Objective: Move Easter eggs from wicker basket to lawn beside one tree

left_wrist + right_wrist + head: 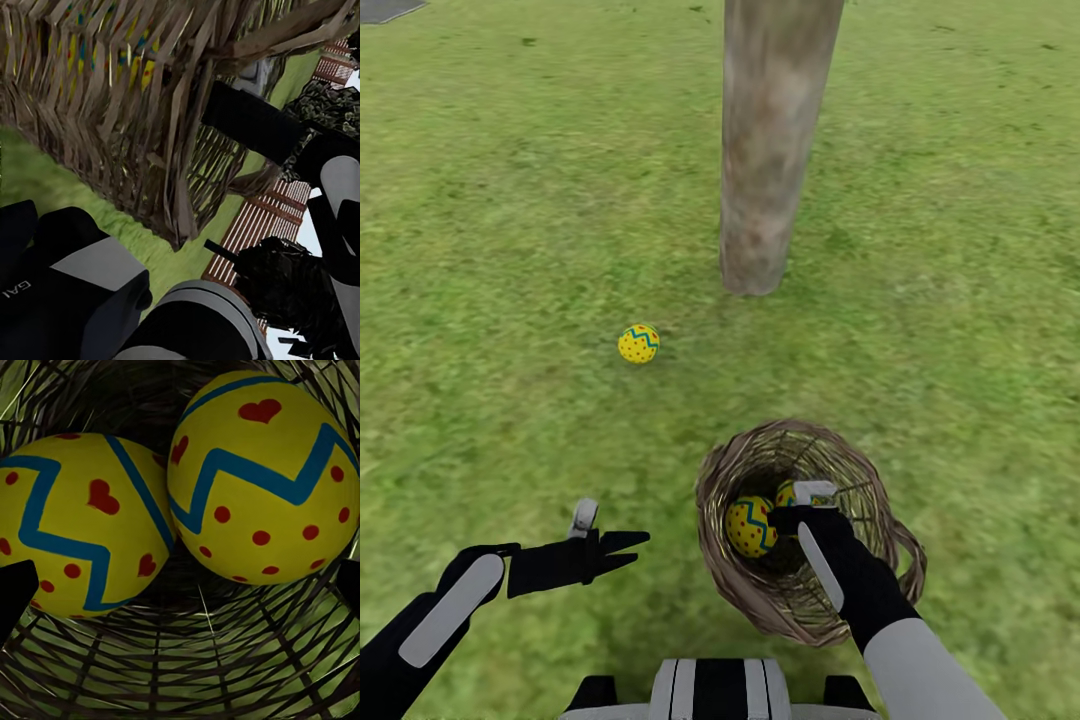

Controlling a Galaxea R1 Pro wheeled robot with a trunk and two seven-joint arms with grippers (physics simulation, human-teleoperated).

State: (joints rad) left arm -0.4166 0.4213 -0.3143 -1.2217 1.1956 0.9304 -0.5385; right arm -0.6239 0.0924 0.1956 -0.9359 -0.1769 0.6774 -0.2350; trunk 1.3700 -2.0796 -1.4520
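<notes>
One yellow Easter egg [639, 343] with blue zigzags lies on the lawn [510, 250], a short way left of the base of the grey-beige tree trunk [770, 160]. The wicker basket [860, 470] stands on the grass nearer to me and holds two eggs [749, 526] [788, 493]. My right gripper [792, 512] reaches down into the basket and is open; its dark fingertips [15, 594] flank the two eggs [82, 525] [262, 480] without touching them. My left gripper [628, 550] hovers open and empty left of the basket, whose woven wall [112, 112] is close in front of it.
Grass stretches in all directions around the trunk. A corner of grey paving [385, 8] lies at the far left. A brown slat fence [259, 225] and dark shrubs [292, 289] show beyond the basket in the left wrist view.
</notes>
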